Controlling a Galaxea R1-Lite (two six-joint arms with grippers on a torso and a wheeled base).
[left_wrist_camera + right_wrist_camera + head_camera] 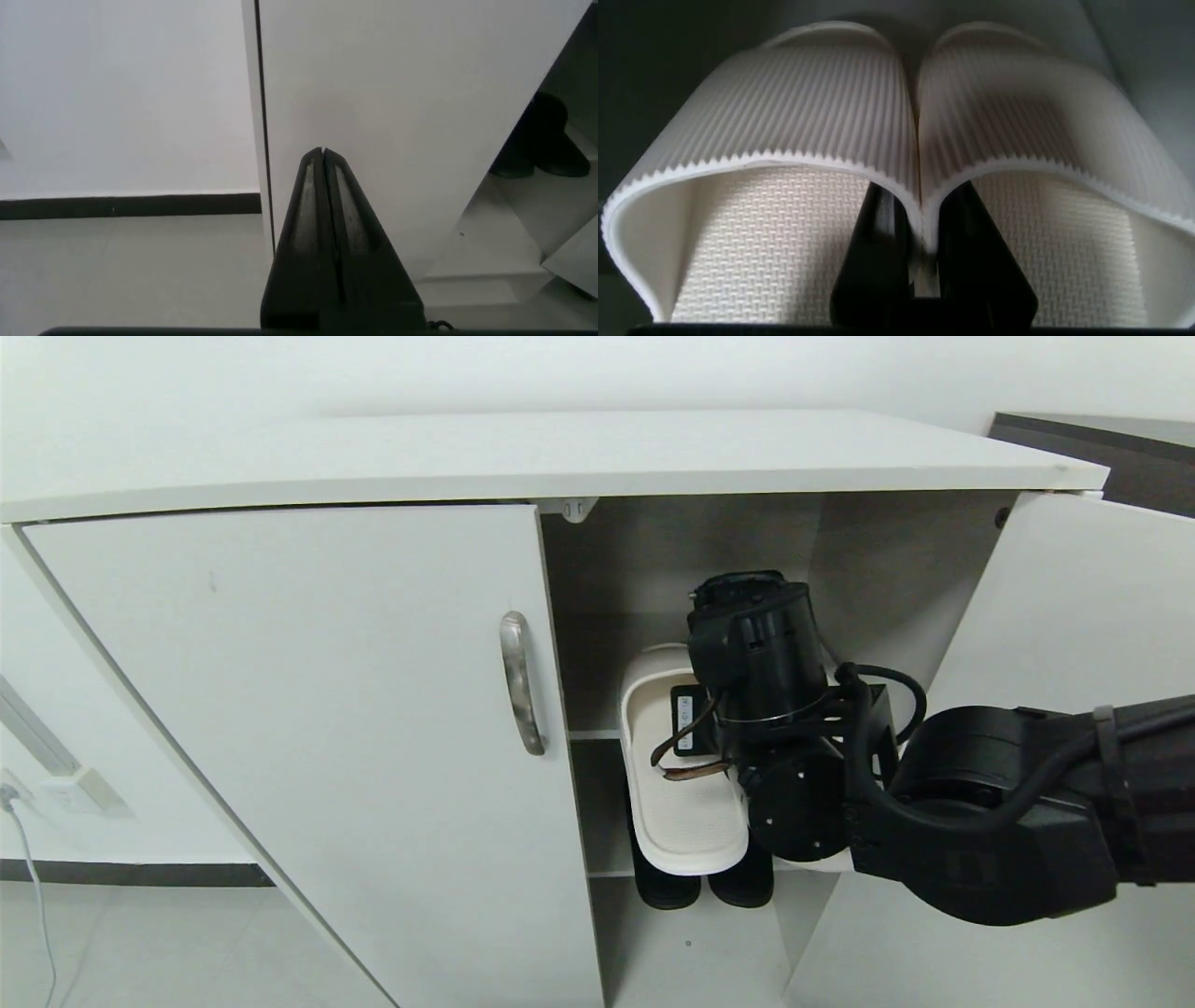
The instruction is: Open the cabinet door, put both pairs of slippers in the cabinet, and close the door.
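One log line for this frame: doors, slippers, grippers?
right door open | left door shut | right gripper shut on white slippers, in cabinet opening | black slippers shelved below | left gripper shut, empty

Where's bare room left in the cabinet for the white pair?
Bare, as far as visible: the top shelf and the cabinet floor below the black slippers. Crowded: the lower shelf they sit on, and mid-height, where the right gripper holds the white slippers.

The black jointed right arm extends in from the right, its wrist pointing forward. The black right gripper is clamped, apparently on the touching inner walls of the pair of white ribbed slippers. The black left gripper has its fingers pressed together.
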